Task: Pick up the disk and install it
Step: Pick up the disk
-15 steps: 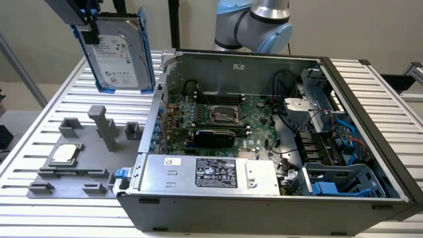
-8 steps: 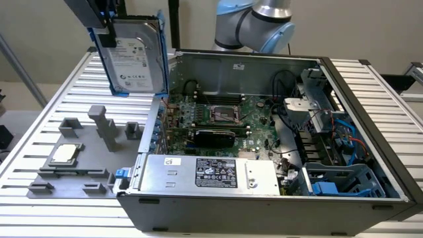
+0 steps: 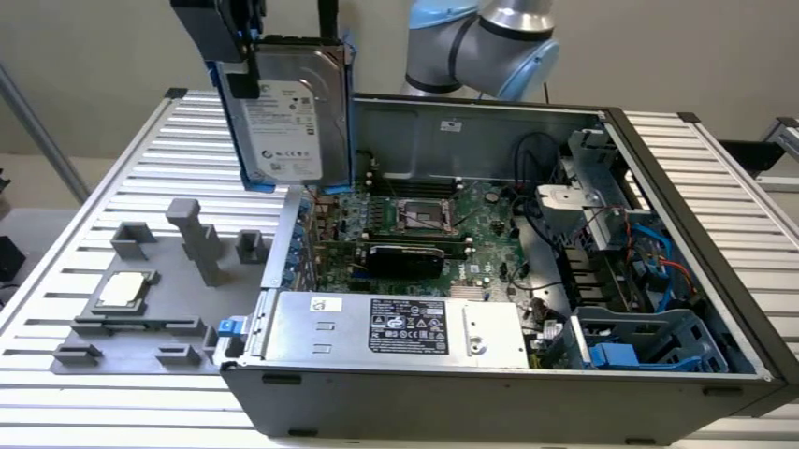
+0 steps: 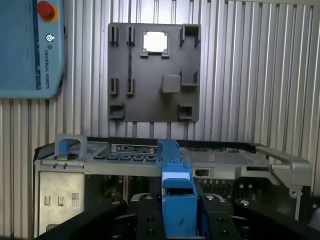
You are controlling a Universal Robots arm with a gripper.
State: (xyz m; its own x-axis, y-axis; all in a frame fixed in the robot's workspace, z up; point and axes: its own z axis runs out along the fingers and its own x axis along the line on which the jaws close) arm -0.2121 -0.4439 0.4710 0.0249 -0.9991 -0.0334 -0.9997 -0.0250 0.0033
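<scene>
Gripper point(image 4: 177, 220) clamped on the silver-grey hard drive in its blue plastic carrier, the disk point(image 3: 290, 103), jaws closed on the carrier's edge. Disk hangs upright in the air, over the wall of the open grey computer case point(image 3: 500, 398) on the exterior view's left, white label facing out.

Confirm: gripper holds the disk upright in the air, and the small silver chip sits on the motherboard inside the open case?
One thing is off. The gripper does hold the disk upright in the air, but the small silver chip sits on the grey fixture plate outside the open case, as the exterior view shows.
</scene>
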